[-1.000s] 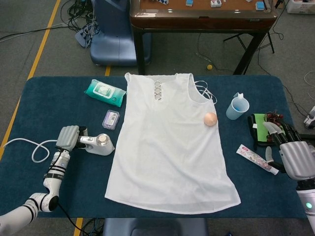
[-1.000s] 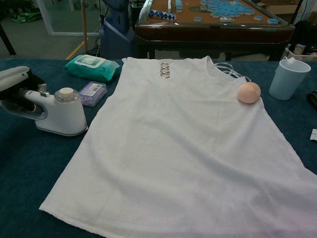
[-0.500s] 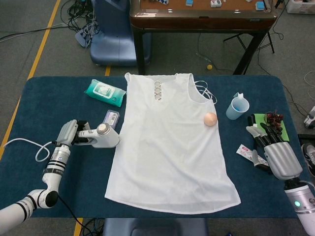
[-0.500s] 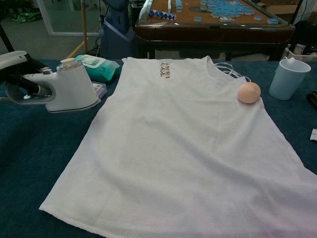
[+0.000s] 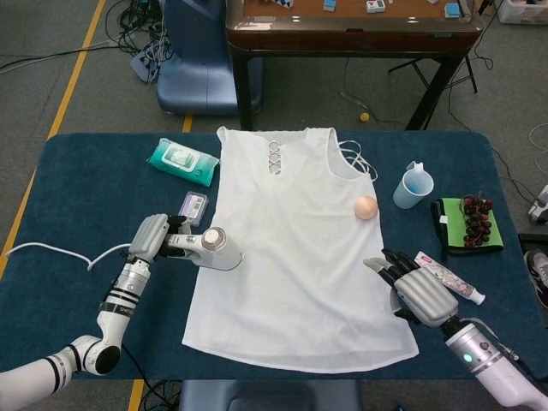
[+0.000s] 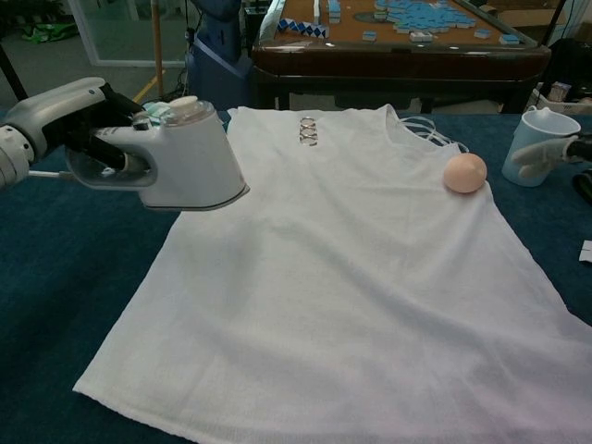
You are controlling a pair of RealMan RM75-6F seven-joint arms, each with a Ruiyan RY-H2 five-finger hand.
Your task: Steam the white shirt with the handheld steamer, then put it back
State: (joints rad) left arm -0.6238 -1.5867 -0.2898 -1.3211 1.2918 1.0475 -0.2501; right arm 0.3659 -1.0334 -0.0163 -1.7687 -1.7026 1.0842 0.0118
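The shirt (image 5: 295, 248) lies spread mid-table (image 5: 77, 188), a ball (image 5: 366, 206) on its right shoulder. The steamer (image 5: 210, 249) hangs over its left edge. A cup (image 5: 413, 186) stands right of it.

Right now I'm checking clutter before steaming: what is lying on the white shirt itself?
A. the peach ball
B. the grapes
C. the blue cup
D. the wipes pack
A: the peach ball lies on the shirt near its right armhole; the cup and wipes are on the blue cloth beside it, the grapes on a green pad.
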